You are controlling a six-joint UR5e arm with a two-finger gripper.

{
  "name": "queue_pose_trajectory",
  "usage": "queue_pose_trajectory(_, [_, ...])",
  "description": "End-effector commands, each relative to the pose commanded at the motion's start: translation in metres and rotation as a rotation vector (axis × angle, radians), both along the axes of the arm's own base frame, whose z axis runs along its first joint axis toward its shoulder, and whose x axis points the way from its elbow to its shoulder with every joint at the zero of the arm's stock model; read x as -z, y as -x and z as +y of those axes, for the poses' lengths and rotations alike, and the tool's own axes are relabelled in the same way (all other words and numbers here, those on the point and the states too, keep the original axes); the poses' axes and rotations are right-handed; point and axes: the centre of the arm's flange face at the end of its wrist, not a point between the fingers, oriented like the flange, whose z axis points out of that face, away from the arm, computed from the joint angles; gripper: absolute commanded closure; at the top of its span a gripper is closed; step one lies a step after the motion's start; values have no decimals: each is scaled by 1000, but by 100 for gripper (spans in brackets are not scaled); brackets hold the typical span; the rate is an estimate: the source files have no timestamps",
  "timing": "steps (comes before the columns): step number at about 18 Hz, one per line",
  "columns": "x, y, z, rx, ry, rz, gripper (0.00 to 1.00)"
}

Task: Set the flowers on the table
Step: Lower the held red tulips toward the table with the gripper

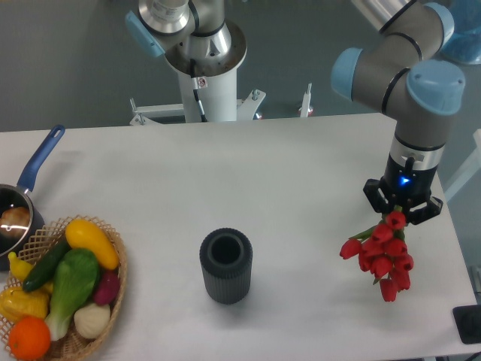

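Note:
The flowers (382,256), a bunch of red tulip buds with a little green stem showing, hang at the right side of the white table (248,165). My gripper (400,208) is directly above them, pointing down, and is shut on the flowers at the stem end. The buds point down and toward the front and slightly left; I cannot tell whether they touch the tabletop. The dark ribbed vase (226,265) stands upright and empty at the front middle, well left of the flowers.
A wicker basket (113,289) with colourful fruit and vegetables sits at the front left. A pot with a blue handle (37,162) is at the left edge. The arm's white base (207,75) stands behind the table. A dark object (467,325) is at the front right corner.

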Motion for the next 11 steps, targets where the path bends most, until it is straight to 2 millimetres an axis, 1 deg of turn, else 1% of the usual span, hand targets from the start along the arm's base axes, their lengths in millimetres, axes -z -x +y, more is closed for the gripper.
queue_pose_trajectory(6, [15,-2,1,-3,25,-19,100])
queue_pose_trajectory(7, [21,-2,-1,-8,41,-23,100])
queue_pose_trajectory(9, [37,-12,1,4,61,-45,100])
queue_pose_trajectory(11, [52,-17,-2,14,77,-62,100])
